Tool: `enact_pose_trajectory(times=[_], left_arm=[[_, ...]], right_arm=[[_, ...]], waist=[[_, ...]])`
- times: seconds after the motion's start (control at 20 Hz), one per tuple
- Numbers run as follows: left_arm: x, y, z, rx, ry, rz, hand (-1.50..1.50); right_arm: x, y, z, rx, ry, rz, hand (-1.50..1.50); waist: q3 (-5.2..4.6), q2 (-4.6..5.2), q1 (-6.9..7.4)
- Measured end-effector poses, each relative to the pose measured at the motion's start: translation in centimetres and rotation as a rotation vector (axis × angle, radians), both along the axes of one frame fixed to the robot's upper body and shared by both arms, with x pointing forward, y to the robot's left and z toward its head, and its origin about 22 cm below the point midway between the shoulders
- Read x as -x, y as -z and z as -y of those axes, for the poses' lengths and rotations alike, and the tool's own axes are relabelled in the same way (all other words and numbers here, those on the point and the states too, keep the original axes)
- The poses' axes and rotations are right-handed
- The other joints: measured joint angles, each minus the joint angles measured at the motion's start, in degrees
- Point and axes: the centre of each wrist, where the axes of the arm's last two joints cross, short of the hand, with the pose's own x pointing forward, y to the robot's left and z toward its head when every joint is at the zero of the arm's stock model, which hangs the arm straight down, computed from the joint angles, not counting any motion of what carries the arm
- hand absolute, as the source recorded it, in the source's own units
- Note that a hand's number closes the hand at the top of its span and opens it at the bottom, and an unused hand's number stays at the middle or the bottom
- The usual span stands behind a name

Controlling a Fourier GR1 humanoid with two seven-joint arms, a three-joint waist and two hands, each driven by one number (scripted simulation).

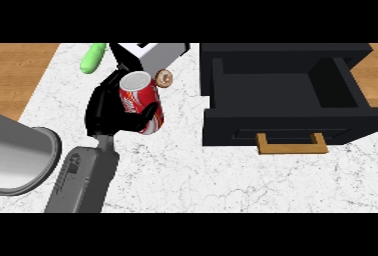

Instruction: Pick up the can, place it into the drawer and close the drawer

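A red can (pixel 144 102) with a silver top sits tilted in my left hand (pixel 102 107), whose fingers and thumb curl round it. The hand's grey forearm (pixel 85 175) comes in from the lower left. The can is over the white marble counter (pixel 221 175), just left of the black drawer (pixel 284 95). The drawer stands pulled open, its inside bare, and its wooden handle (pixel 291 144) faces me. My right hand is not in view.
Behind the hand lie a green vegetable (pixel 92 57), a white and grey box (pixel 159 52) and a small doughnut (pixel 164 78). A large grey round shape (pixel 26 155) fills the left edge. Wooden floor (pixel 22 75) shows beyond the counter's left side.
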Motion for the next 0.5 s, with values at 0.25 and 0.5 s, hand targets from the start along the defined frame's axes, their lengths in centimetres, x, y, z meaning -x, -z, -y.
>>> enact_pose_trajectory(times=[0.25, 0.5], left_arm=[[-1.4, -3.9, 1.8, -0.017, 0.008, 0.021, 1.50], [-2.7, -7.1, 4.2, -0.040, 0.011, 0.041, 1.50]], right_arm=[[0.4, -0.7, -0.2, 0.003, 0.005, -0.003, -1.50], [-0.1, -0.5, -0.4, -0.001, -0.001, -0.002, -1.50]], waist=[[0.00, 0.01, -0.14], [0.00, 0.06, -0.21]])
